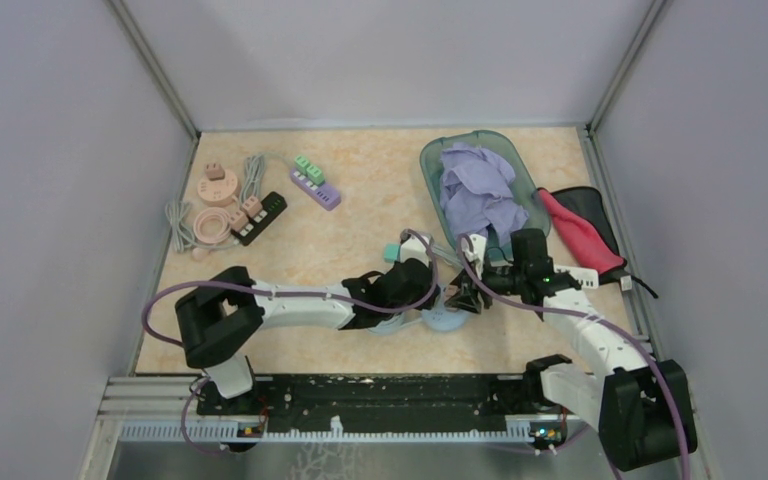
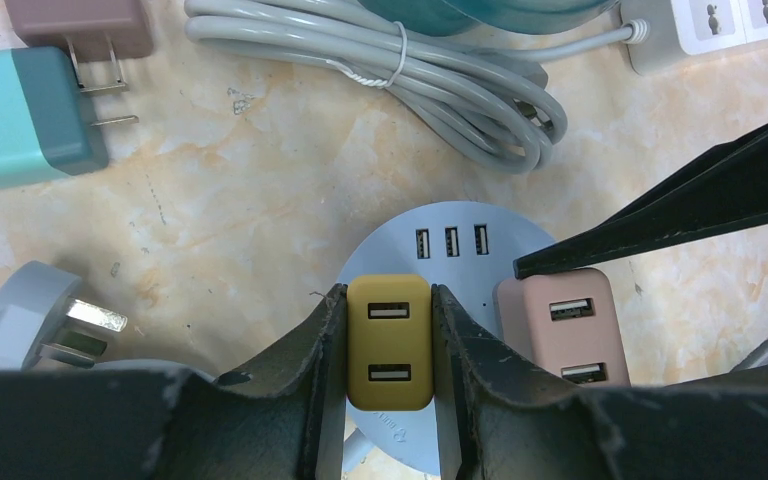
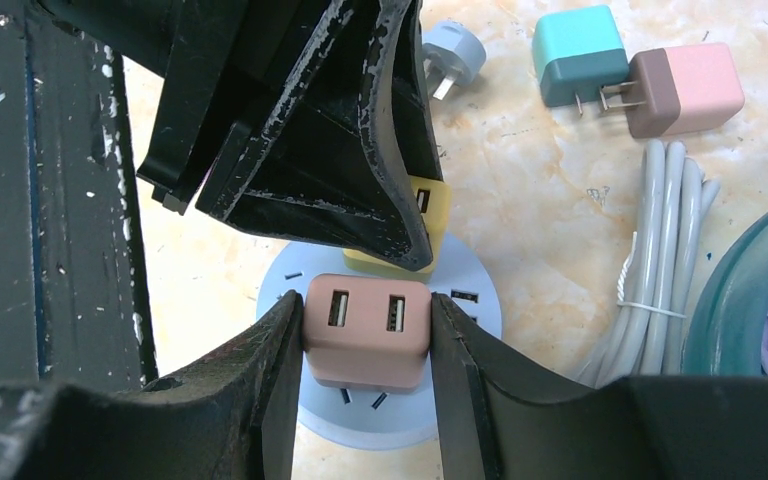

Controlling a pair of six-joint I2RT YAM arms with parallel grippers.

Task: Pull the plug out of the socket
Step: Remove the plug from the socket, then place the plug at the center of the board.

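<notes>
tabletop (image 1: 360, 235): left gripper (image 2: 388, 292) on yellow plug (image 2: 390, 345), right gripper (image 3: 365, 300) on pink plug (image 3: 365, 342)

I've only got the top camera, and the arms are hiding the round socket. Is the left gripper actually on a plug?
Observer: Yes. The left gripper is closed on a yellow USB plug seated in the round blue socket.
Operator: And the right one?
Observer: The right gripper clamps a pink USB plug right beside the yellow one, in the same socket.
Operator: Any plugs lying loose nearby?
Observer: A teal plug and a brown-and-pink plug lie on the table, prongs exposed.
</notes>
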